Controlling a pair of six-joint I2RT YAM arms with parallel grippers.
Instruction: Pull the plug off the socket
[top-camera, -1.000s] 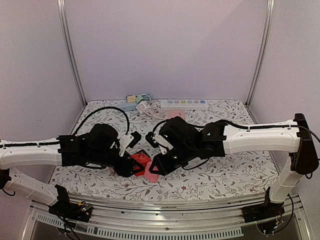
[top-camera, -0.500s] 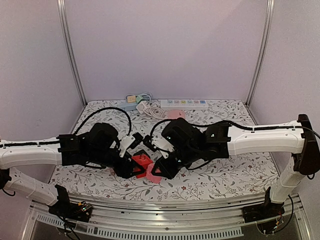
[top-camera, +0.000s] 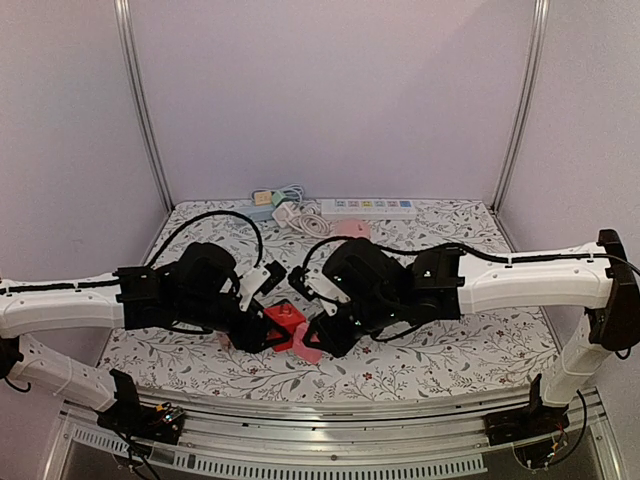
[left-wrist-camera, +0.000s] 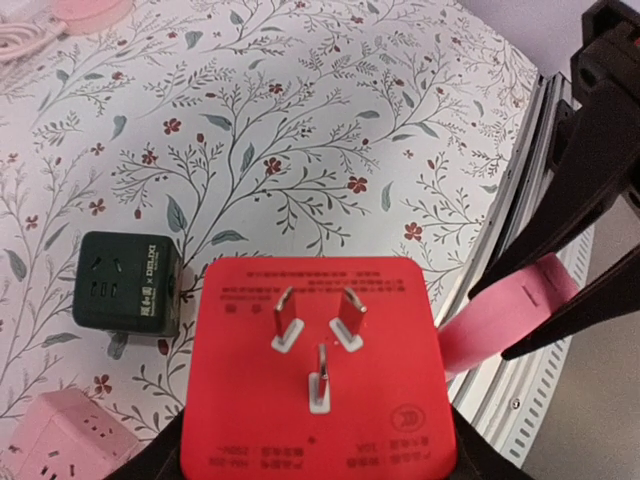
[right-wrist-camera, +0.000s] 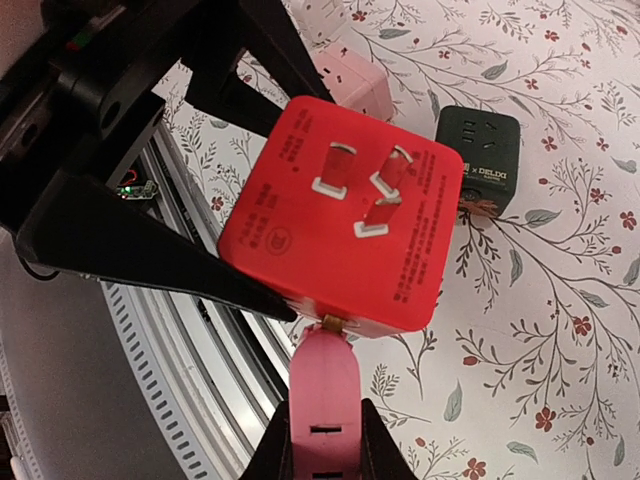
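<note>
Both busy | left claw clamps red socket | right claw pinches pink plug

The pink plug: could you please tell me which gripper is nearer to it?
Right. The right gripper is shut on the pink plug itself. The left gripper clamps the red socket cube at the plug's tip, so it sits just beside the plug.
</note>
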